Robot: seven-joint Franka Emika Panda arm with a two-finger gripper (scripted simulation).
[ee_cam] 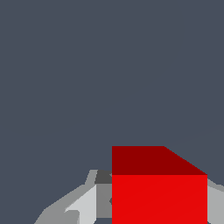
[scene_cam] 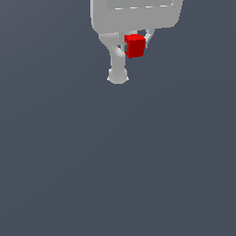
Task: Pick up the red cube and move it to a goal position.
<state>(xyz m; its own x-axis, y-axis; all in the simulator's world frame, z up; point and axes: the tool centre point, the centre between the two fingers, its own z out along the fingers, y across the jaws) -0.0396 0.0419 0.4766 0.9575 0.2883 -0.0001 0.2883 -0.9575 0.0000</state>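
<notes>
the red cube served as the landmark here. in the exterior view it sat near the top of the picture, just under the broad white body of the arm, which ran off the upper edge. the gripper was closed around the cube: one pale finger pressed against the cube's side toward the exterior view's left. a thinner sliver of the other finger showed against the cube's opposite side, toward the exterior view's right, mostly hidden behind the cube.

the cube showed a bright red face and a darker shaded side. all around and below the cube lay the plain dark grey-blue ground. whether the cube hung above that ground or touched it could not be told, since no shadow or contact line was visible.

in the wrist view the red cube filled the near part of the picture, with a bright front face and a darker upper face. a grey-white finger lay right against one side of the cube, and a small piece of the other finger touched the opposite side. beyond the cube stretched the same flat grey-blue ground.
</notes>
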